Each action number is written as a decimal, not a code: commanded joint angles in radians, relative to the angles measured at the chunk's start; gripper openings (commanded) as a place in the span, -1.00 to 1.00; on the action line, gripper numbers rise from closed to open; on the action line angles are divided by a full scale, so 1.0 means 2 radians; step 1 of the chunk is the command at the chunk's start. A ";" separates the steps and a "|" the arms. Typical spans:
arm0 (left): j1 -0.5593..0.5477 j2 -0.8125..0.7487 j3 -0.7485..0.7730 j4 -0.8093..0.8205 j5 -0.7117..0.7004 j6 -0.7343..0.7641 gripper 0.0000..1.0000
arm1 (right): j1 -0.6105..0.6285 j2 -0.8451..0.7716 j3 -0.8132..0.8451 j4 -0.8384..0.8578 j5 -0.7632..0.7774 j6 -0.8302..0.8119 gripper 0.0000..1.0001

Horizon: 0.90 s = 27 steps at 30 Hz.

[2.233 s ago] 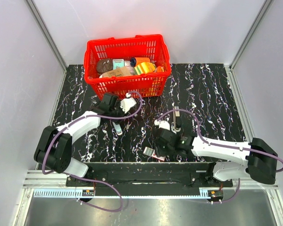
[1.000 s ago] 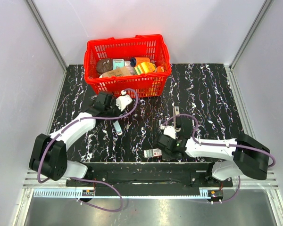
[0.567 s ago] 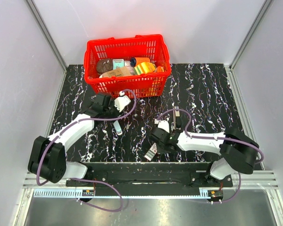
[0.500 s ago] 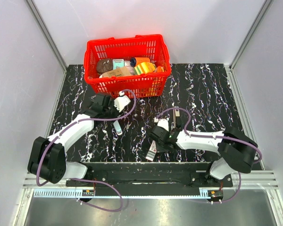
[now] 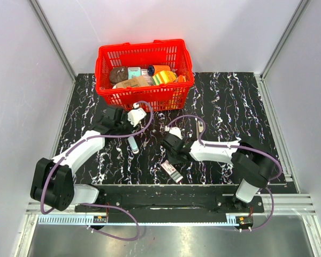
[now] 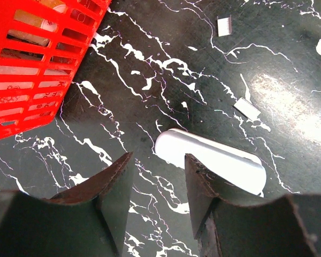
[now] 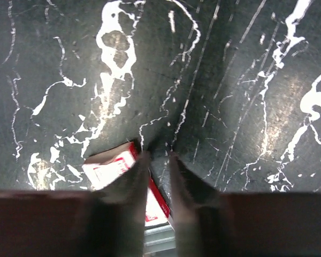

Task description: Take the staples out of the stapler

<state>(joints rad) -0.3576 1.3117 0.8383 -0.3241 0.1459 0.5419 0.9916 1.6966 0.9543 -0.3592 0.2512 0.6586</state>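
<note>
The stapler (image 5: 199, 127), slim and dark with silver metal, lies on the black marbled table right of centre, partly behind the right arm's cable. My right gripper (image 5: 170, 152) (image 7: 158, 155) hovers left of it, blurred, its jaws a narrow gap apart with part of the red-and-white box showing between them. A small red-and-white box (image 5: 172, 170) (image 7: 109, 166) lies just beside and under its fingers. My left gripper (image 5: 117, 124) (image 6: 156, 160) stands open and empty in front of the basket. Two short silver strips (image 6: 247, 108) (image 6: 224, 25), like staples, lie on the table ahead of it.
A red basket (image 5: 144, 96) (image 6: 21, 107) full of goods stands at the back, close to the left gripper. A white oblong thing (image 5: 132, 143) (image 6: 211, 160) lies just beyond the left fingertips. The metal rail (image 5: 160, 195) runs along the near edge.
The right arm has swung left and away from the near edge, pushing the red-and-white box along; its jaws have parted slightly. The left arm has shifted a little left.
</note>
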 commanded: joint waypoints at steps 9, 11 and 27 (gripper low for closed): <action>0.006 -0.018 0.007 0.002 -0.002 0.003 -0.06 | -0.029 -0.105 -0.035 0.015 -0.063 -0.088 0.52; 0.007 -0.018 0.010 -0.001 -0.003 0.001 -0.06 | -0.029 -0.113 -0.035 0.015 -0.092 -0.118 0.57; 0.009 -0.019 0.026 -0.017 -0.006 0.005 -0.05 | -0.028 -0.061 -0.011 -0.033 -0.198 -0.249 0.99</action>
<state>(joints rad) -0.3473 1.3041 0.8459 -0.3672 0.1452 0.5453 0.9321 1.5425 0.8959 -0.4282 -0.1020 0.2192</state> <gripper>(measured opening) 0.472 0.929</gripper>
